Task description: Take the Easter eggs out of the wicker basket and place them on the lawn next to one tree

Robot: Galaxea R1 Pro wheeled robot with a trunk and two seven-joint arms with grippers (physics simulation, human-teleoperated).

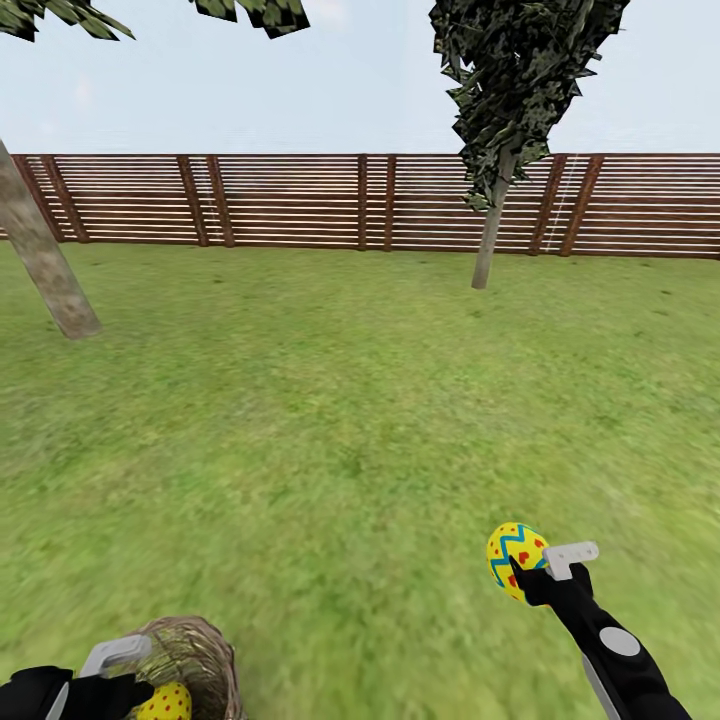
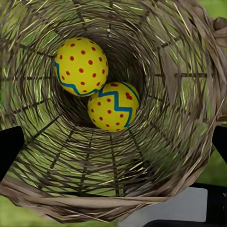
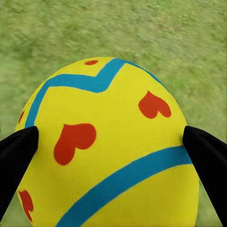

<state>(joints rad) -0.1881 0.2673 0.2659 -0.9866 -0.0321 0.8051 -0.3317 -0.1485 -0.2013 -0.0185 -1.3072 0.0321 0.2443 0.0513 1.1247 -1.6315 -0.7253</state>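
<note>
While the right tool (image 1: pixel 527 572) clamps one Easter egg (image 1: pixel 516 558) between its two dark fingers (image 3: pixel 19 156), the grip rests on the egg's curved flanks. The contact patches look small against a smooth, rounded shell, so a sharp swing of the arm or a jolt of the base may roll the egg out and drop it on the lawn (image 1: pixel 330 430) away from any tree. This egg sits at the very tip of the right tool, projecting forward of the fingers, held above the grass.

Two more Easter eggs (image 2: pixel 81 66) (image 2: pixel 113 107) lie touching each other at the bottom of the wicker basket (image 2: pixel 189 90), directly ahead of the left tool (image 1: pixel 105 672) and deep along its finger axis. The left tool's fingers appear spread on either side of the basket's mouth; whether they bear on the rim or stand clear cannot be told. Risks on this side:

- The basket may tip or shift, rolling the eggs.
- A finger may snag in the open lattice during the reach.
- Closing on one egg may push the other aside, since they touch.

The slanted-trunk tree (image 1: pixel 45 255) stands far ahead and to the left of both tools, well apart from the held egg. Judged from this, the carry is long, which prolongs exposure to a slip. A slim tree (image 1: pixel 490 235) near the fence (image 1: pixel 290 200) stands ahead of the right tool; splitting the eggs between the two trees would fail the task.
</note>
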